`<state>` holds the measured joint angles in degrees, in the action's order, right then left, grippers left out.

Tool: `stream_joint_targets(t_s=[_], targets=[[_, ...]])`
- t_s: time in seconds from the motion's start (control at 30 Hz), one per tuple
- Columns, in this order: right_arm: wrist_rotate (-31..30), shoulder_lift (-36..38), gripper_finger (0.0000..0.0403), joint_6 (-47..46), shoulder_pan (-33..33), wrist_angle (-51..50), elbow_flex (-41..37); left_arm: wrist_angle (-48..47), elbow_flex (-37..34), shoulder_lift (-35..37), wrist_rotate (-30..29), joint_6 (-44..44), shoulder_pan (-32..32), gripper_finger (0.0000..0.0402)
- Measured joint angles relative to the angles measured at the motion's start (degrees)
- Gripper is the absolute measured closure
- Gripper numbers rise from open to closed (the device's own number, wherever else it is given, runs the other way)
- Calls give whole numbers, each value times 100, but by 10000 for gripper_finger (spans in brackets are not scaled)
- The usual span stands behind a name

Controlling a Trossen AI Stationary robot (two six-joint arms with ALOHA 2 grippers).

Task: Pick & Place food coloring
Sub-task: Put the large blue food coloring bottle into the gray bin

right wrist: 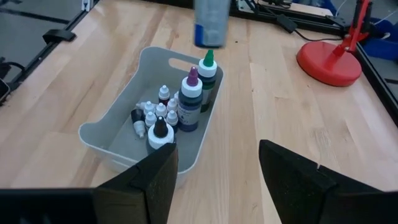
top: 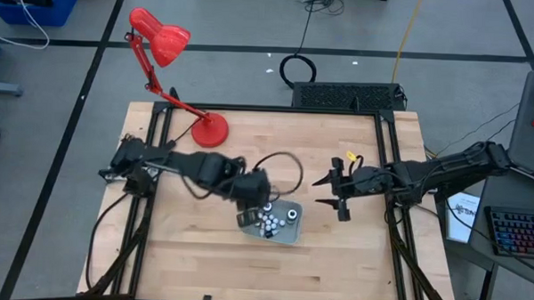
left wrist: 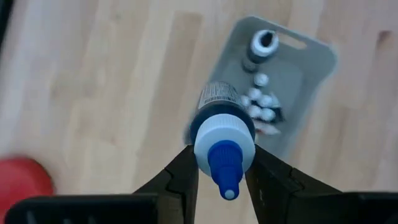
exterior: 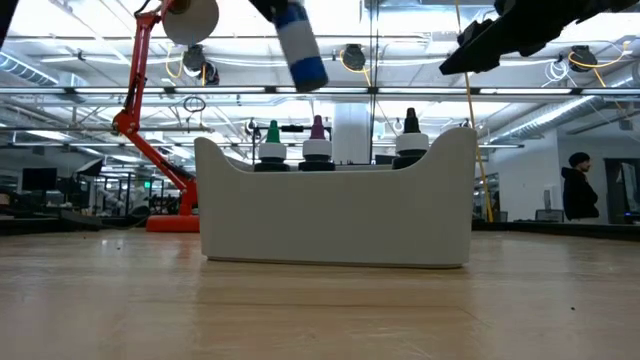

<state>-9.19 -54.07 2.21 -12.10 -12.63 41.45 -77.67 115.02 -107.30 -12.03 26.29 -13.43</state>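
Blue-tipped food coloring bottle: clamped between the two fingers of the left gripper, gripped around its white cap. It hangs in the air above the tray's edge, clear of the table. Long axis tilted off vertical in the low view, body end lowermost there, nozzle toward the gripper above.

Other bottles: green-tipped, purple-tipped and black-tipped, upright inside the tray, with a cluster of small white-topped vials between them.

Tray: pale grey, rectangular, on the wooden table near its middle.

Right gripper: to the tray's right, apart from it, fingers spread wide, nothing between them.

Red desk lamp: back left of the table.
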Motion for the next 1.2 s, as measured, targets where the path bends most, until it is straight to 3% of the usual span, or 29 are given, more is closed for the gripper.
stream_joint_targets(t_s=[0.23,0.5,1.2], targets=[[-274,318,190,-244,0,-428,2,549,2,-266,0,-1325,282,288],[-306,255,190,-310,2,-561,0,904,-2,-653,45,-1898,227,289],[-302,239,190,-332,4,-564,0,1063,-5,-1392,352,-1994,220,290]])
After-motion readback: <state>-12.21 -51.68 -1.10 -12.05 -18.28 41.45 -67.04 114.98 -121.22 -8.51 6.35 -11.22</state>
